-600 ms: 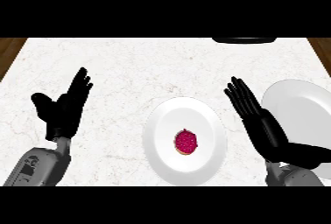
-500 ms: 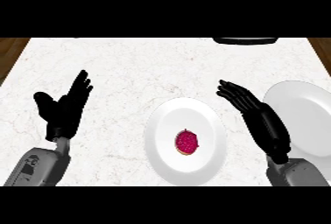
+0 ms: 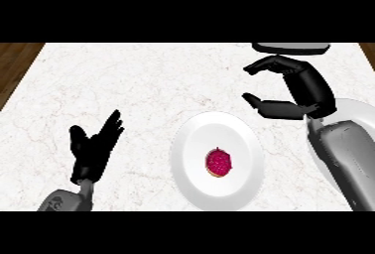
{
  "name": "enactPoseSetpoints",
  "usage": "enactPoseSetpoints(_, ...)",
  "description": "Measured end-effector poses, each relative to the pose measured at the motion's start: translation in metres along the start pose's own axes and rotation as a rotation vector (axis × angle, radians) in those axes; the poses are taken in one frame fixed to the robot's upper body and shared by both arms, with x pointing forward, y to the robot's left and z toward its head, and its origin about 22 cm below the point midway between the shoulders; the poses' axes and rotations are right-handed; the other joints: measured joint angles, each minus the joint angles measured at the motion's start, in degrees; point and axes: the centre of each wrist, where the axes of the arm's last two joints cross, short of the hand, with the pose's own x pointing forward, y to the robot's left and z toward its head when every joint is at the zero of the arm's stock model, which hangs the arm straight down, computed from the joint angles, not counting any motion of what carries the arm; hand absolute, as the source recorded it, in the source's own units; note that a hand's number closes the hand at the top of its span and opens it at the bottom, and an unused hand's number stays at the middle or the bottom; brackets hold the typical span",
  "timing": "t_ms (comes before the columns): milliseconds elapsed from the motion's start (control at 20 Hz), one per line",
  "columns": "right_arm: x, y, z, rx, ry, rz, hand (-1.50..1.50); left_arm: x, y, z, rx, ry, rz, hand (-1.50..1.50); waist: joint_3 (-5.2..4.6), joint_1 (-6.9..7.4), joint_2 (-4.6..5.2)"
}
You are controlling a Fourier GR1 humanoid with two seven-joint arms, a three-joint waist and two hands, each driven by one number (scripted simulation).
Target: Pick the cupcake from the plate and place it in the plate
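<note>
cupcake (image 3: 219, 163): pink-topped, sits in the centre of the white plate (image 3: 192, 149), untouched
plate: on the marble bench (image 3: 132, 84), lower middle of head view
second plate (image 3: 361, 110): white, at right edge, mostly hidden by the right forearm
right robot hand (image 3: 302, 94): up above the bench beyond the cupcake plate, fingers curled over, thumb out toward the left, gap between them, nothing in it
left robot hand (image 3: 93, 146): lower left, fingers straight and spread, pointing up, resting, well apart from the plate
dark object (image 3: 290, 48): at far edge of bench, top right, partly cut off
</note>
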Motion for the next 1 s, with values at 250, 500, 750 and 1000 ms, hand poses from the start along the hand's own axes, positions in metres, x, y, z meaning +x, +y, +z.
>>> enactPoseSetpoints(250, -0.04, -0.009, -0.002, 0.017, -0.062, -0.058, -1.5, -0.013, -0.002, 0.009, -0.003, 0.014, 0.023, 0.0, 0.19, -1.1, -0.3)
enactPoseSetpoints(500, -0.037, -0.032, -0.008, 0.145, -0.055, 0.017, -1.5, -0.018, 0.001, 0.014, 0.007, 0.017, 0.028, 0.0, 0.27, -2.03, -0.66)
enactPoseSetpoints(750, -0.01, -0.043, -0.026, 0.388, 0.017, 0.214, -1.5, -0.021, 0.009, 0.017, 0.011, 0.017, 0.034, 0.0, 0.22, -2.3, -0.91)
enactPoseSetpoints(1000, 0.013, -0.022, -0.035, 0.567, 0.065, 0.358, -1.5, -0.022, 0.009, 0.017, 0.017, 0.027, 0.029, 0.0, 0.26, -2.94, -1.09)
